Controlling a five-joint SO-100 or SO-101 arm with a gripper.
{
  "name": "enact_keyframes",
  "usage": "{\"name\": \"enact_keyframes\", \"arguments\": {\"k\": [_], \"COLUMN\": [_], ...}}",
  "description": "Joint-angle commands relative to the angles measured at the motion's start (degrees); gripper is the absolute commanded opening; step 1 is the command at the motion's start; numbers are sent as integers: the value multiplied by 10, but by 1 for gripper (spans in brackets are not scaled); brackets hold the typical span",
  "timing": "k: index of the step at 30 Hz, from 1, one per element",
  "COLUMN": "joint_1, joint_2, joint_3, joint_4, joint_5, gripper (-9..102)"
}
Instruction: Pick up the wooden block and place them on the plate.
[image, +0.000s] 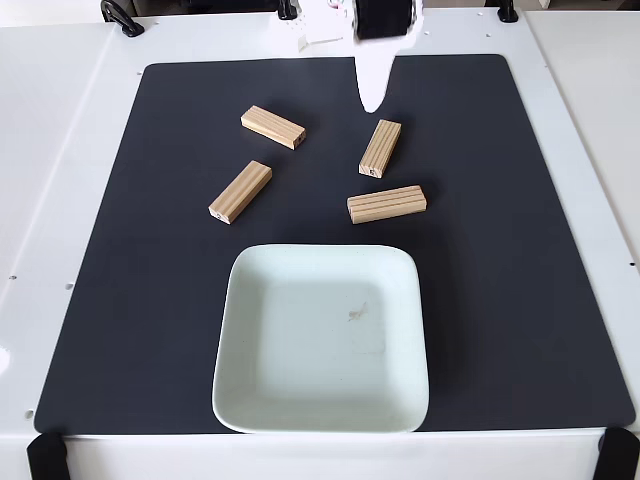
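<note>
Several pale wooden blocks lie flat and apart on a black mat (520, 250): one at the upper left (272, 127), one below it lying diagonally (240, 191), one near the centre right (380, 148) and one lying almost level beneath that (386, 204). The pale mint plate (300, 380) sits at the mat's near edge, with nothing in it but a small smudge. My gripper (372, 100) reaches in from the top edge as a single white tapered tip with no gap showing. It holds nothing, and its tip lies just above the centre-right block.
The black mat covers most of a white table (60, 200). Black clamps sit at the table's near corners (45, 455) and along the far edge (120, 18). The arm's black motor (385, 18) is at the top.
</note>
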Motion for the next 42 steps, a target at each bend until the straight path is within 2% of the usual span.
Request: {"name": "enact_keyframes", "arguments": {"k": [1, 6, 13, 19, 21, 27, 34, 42], "joint_1": [-7, -8, -21, -18, -16, -7, -3, -6], "joint_2": [-15, -30, -30, -30, -30, -33, -88, -98], "joint_3": [-27, -22, -20, -2, 16, 43, 42, 42], "joint_4": [-26, -98, -105, -100, -102, -107, -163, -167], "joint_5": [-4, -4, -4, -41, -65, -89, -89, -90], "gripper": [-1, -1, 0, 22, 25, 25, 25, 25]}}
